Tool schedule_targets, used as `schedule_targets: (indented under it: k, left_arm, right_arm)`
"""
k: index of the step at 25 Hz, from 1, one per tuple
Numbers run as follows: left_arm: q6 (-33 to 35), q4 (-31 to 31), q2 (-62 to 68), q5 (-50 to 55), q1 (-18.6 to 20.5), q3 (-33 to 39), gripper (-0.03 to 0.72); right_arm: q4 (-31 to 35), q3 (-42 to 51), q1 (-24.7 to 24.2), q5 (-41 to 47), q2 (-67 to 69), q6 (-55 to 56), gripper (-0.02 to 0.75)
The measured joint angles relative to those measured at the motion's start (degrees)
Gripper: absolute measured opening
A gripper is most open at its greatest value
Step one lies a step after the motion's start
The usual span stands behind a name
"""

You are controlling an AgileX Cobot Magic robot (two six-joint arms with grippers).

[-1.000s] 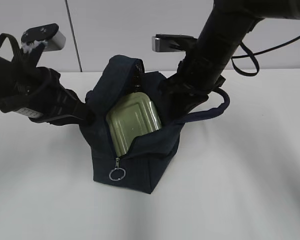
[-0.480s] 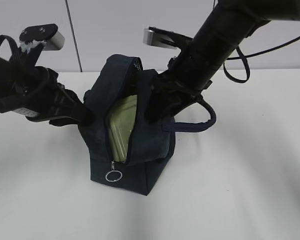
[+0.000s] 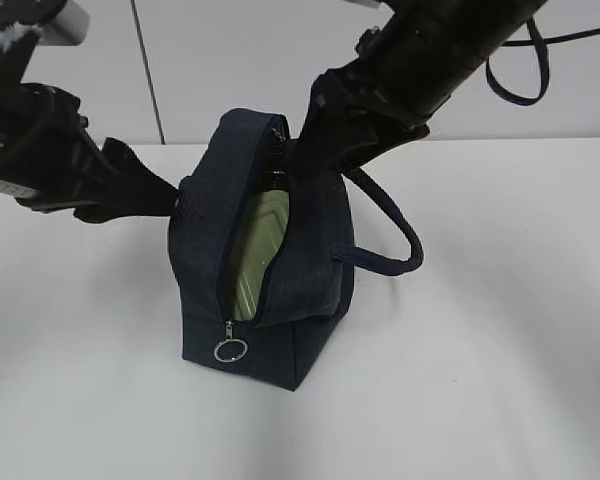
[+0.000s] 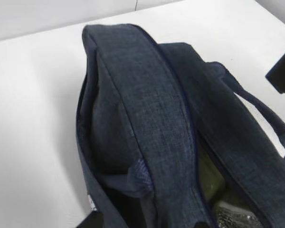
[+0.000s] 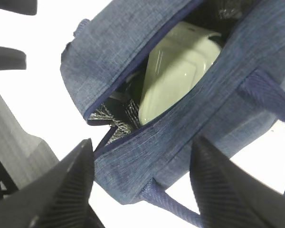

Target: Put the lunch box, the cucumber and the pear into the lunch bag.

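Observation:
The navy lunch bag (image 3: 305, 295) stands upright mid-table, its top zipper open to a narrow slit. The lunch box (image 3: 258, 250) stands on edge inside, its sage-green lid showing through the slit, and in the right wrist view (image 5: 175, 66). My left gripper (image 3: 168, 200) is letting go of the bag's left flap; the left wrist view shows only bag fabric (image 4: 142, 95). My right gripper (image 3: 305, 150) is open just above the right flap, its fingers (image 5: 76, 185) spread over the bag's side (image 5: 147, 147). The cucumber and pear do not show.
The zipper's silver ring pull (image 3: 230, 350) hangs at the bag's front end. The loop handle (image 3: 405, 245) droops to the right above the white table (image 3: 500, 390). A pale wall stands behind.
My right arm has lifted up and to the left, off the right flap. The flap has swung over the lunch box and the opening has narrowed. My left arm has risen a little.

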Motion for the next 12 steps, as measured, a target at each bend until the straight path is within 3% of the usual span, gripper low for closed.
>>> schedule_targets:
  k: [3,6,12]
  left_arm:
    - [0.0,0.83,-2.3,0.33,0.0,0.0,0.351]
    - [0.0,0.88,-3.96,0.06,0.0,0.34,0.351]
    - [0.0,0.66,-6.33,-2.17,0.0,4.32,0.351]
  right_arm:
    - [2.16,6.97,0.12,-5.63,-4.81,-2.36,0.472]
    - [10.25,18.62,1.15,-14.21,-12.02,-11.31,0.464]
    - [38.77,41.93,6.51,-26.55,-22.71,-43.83,0.463]
